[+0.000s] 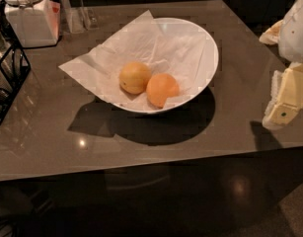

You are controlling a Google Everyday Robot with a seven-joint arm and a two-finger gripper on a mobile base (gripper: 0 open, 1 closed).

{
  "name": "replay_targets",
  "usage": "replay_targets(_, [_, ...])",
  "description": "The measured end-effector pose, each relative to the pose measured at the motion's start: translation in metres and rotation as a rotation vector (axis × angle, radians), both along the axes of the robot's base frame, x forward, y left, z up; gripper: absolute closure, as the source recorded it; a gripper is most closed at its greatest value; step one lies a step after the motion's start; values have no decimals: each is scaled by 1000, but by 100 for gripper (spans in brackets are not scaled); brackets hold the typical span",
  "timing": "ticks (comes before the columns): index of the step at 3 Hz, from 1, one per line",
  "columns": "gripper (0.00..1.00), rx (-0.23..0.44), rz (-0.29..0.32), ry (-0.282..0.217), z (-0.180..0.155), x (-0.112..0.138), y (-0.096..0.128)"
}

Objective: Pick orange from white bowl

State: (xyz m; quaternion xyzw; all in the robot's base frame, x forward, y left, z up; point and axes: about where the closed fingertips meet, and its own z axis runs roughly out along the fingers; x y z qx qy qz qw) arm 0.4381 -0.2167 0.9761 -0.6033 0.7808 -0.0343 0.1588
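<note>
The orange (pixel 162 89) is round and deep reddish orange. It lies in the front of the white bowl (pixel 208 69), on white paper that lines the bowl. A paler yellow-orange fruit (pixel 134 77) lies touching it on its left. The bowl sits near the middle of the glossy brown table (pixel 141 142). My gripper (pixel 286 102) shows at the right edge as a cream-coloured piece, well to the right of the bowl and apart from it. It holds nothing that I can see.
A white square lidded jar (pixel 31 14) stands at the back left. A black wire rack (pixel 8 78) is at the left edge. A clear stand (pixel 79 16) is beside the jar. The paper (pixel 92 65) sticks out past the bowl's left rim above the table.
</note>
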Motion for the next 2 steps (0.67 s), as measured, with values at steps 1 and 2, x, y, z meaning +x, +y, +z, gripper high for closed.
replay_targets(1, [0, 0, 0, 0, 0, 0, 0])
replay_targets(2, [0, 95, 70, -42, 5, 15, 27])
